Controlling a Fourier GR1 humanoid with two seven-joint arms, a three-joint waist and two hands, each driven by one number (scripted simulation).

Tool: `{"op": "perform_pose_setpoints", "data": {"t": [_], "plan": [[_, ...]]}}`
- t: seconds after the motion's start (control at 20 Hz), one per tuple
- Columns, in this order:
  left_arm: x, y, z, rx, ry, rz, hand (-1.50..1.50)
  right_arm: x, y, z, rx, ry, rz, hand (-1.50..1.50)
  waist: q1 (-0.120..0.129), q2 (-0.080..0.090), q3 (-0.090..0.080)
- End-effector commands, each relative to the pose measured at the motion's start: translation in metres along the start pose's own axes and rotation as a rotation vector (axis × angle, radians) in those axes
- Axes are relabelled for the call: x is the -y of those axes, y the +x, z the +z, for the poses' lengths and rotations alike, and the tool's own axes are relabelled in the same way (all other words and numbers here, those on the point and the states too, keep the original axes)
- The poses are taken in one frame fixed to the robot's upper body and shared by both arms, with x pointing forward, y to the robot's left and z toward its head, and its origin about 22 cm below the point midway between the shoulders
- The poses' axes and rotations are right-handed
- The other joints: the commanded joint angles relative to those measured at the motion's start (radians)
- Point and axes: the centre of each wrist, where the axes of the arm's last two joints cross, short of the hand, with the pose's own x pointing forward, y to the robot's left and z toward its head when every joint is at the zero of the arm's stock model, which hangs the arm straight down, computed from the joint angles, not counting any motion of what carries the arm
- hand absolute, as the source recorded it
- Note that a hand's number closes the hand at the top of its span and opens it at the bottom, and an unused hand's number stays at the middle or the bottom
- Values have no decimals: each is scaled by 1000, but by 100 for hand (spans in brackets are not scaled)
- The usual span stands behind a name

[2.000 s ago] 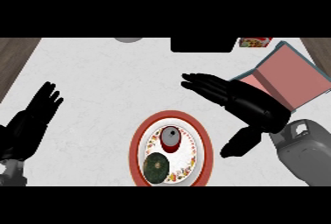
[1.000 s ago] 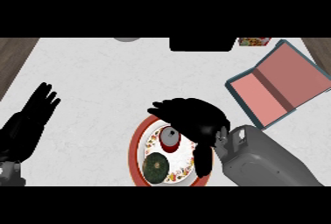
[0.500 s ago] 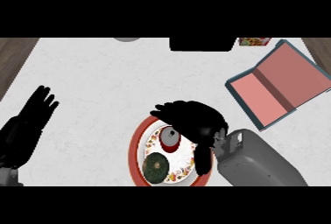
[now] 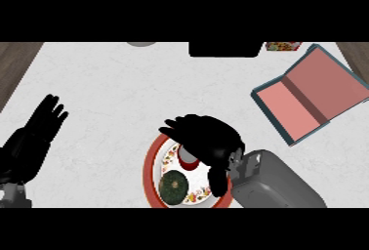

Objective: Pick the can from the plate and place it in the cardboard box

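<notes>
The can (image 4: 189, 159) stands on the plate (image 4: 153, 172), near the middle of the worktop (image 4: 108, 88), mostly hidden. It is likely light, rigid and smooth-sided, best taken around its wall. The right robot hand (image 4: 205, 139) covers it, fingers curled over; whether they grip it cannot be told. The cardboard box (image 4: 311, 93) lies far right.

Right hand (image 4: 205, 139) is curled over, fingers bent down and pointing toward the left, its grey forearm (image 4: 277, 183) coming in from the lower right. Left hand (image 4: 36, 136) sits open near the left edge, fingers straight and up.
</notes>
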Motion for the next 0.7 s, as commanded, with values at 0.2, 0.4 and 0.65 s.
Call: {"op": "perform_pose_setpoints", "data": {"t": [0.2, 0.4, 0.65], "plan": [[-7, 6, -1, 7, 6, -4, 0, -18, 7, -20, -32, 14, 24, -150, 0, 0, 0], [4, -5, 15, 23, 3, -2, 0, -23, 35, -14, -52, 19, 26, -150, 1, -2, 0], [0, -14, 10, 14, 8, -21, 0, -12, 6, -7, -103, 47, 56, -150, -2, -1, 0]]}}
